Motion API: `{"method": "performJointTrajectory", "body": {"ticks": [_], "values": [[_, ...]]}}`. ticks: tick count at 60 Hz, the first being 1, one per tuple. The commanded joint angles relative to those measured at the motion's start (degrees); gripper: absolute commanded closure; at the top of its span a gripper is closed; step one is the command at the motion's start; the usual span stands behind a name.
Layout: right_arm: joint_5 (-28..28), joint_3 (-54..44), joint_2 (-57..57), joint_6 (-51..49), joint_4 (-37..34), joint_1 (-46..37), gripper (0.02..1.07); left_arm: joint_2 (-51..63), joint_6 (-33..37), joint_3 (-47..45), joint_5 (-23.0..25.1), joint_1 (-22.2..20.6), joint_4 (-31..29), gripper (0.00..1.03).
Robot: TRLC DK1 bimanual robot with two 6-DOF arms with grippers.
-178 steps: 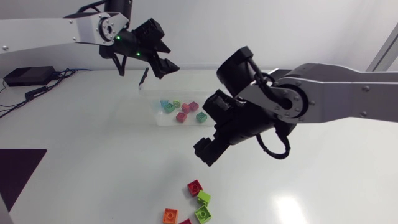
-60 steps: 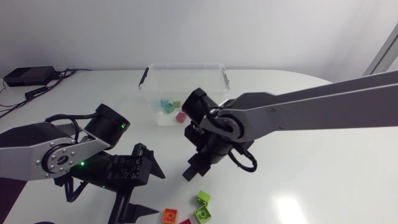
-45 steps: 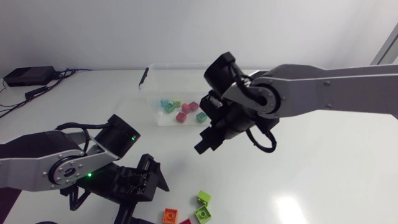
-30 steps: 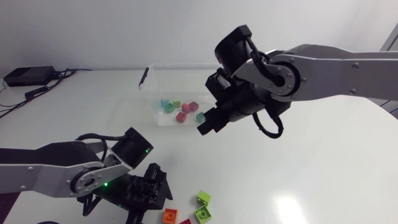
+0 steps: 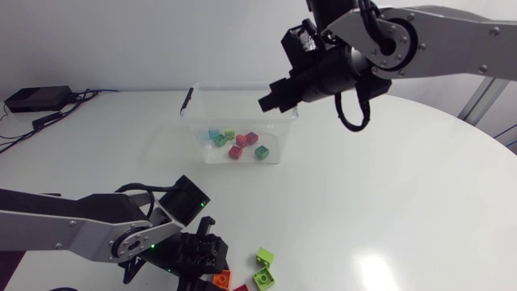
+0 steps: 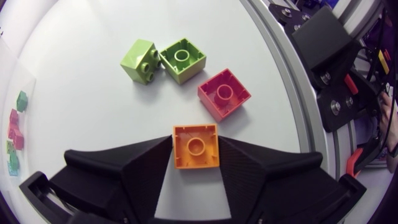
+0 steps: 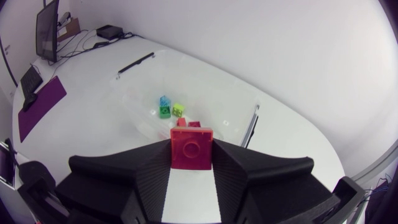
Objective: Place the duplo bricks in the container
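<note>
Orange brick (image 6: 196,147), underside up, gripped by left end effector (image 6: 196,142), red brick (image 7: 191,150) by right end effector (image 7: 191,145)

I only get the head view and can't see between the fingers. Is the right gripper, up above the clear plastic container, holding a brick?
Observer: Yes, the right gripper is shut on a red square duplo brick.
Operator: And my other one?
Observer: The left gripper is shut on an orange square duplo brick, hollow side up.
Operator: What's just ahead of it?
Observer: A pink-red square duplo brick, apart from the orange one, also hollow side up.
</note>
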Motion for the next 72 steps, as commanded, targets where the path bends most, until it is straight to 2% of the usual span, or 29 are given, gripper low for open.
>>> {"method": "performJointTrajectory", "body": {"ticks": [1, 10, 19, 31, 43, 45, 51, 55, 57, 72], "values": [[0.62, 3.1, 3.74, -1.21, 1.23, -0.7, 0.82, -0.62, -0.93, -1.73, -0.24, -0.12, 0.28, 0.71], [0.45, 7.94, 8.93, -1.29, 1.75, -1.14, 0.82, -8.09, -0.76, -1.46, -0.15, 4.28, -0.51, 0.71], [0.18, 11.54, 13.76, -1.21, 2.19, -2.02, 0.81, -14.42, 1.44, 2.05, 0.29, 10.17, -6.14, 0.71], [-0.43, 15.49, 18.33, -0.85, 2.19, -3.16, 0.81, -15.91, 4.52, 10.31, 1.87, 17.72, -10.36, 0.71], [-0.7, 19.19, 22.38, -0.41, 1.4, -4.48, 0.78, -14.77, 4.08, 18.58, 3.54, 22.21, -10.45, 0.71], [-0.7, 19.98, 23.17, -0.33, 0.96, -4.56, 0.72, -14.07, 3.9, 20.25, 3.72, 22.91, -10.27, 0.71], [-0.7, 23.05, 25.98, 0.11, -1.85, -5.18, 0.29, -11.52, 2.41, 24.46, 4.07, 24.76, -7.81, 0.71], [-0.61, 23.93, 26.86, 0.11, -2.38, -5.44, 0.1, -9.5, 0.39, 27.19, 4.16, 25.2, -5.08, 0.71], [-0.61, 24.11, 27.03, 0.11, -2.38, -5.53, 0.07, -8.35, -0.4, 28.42, 4.33, 25.46, -3.94, 0.71], [-0.61, 24.72, 24.75, 0.38, -3.17, -5.97, 0.07, 3.51, -6.82, 38.35, 4.51, 26.16, 5.55, 0.71]]}}
